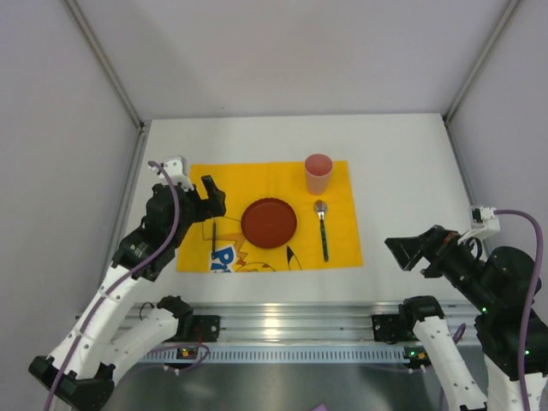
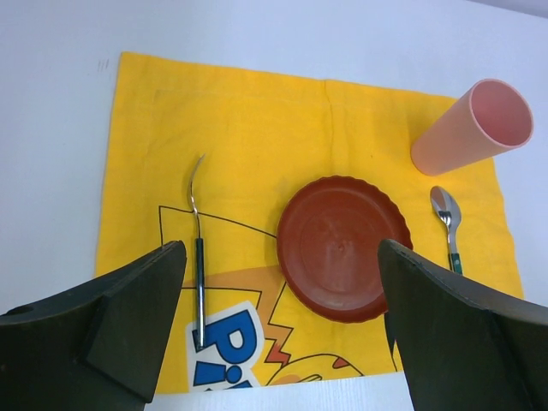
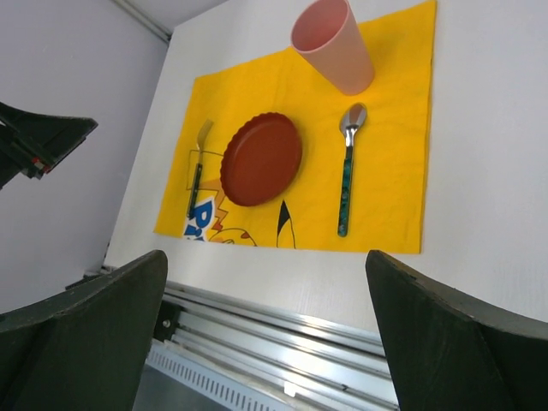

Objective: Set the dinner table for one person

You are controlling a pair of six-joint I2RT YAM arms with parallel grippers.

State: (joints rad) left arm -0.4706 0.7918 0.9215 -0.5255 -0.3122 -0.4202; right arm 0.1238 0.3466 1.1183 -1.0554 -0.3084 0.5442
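On the white dinner table lies a yellow printed mat. A dark red plate sits at the mat's middle. A dark-handled fork lies to its left, a green-handled spoon to its right, and a pink cup stands upright at the far right corner. My left gripper hovers open over the mat's left edge, above the fork and beside the plate, holding nothing. My right gripper hangs open and empty off the mat's near right corner, above the table's front edge.
A silver aluminium rail runs along the table's near edge between the arm bases. Grey enclosure walls stand close on the left, right and far sides. Bare white tabletop lies behind the mat and to its right.
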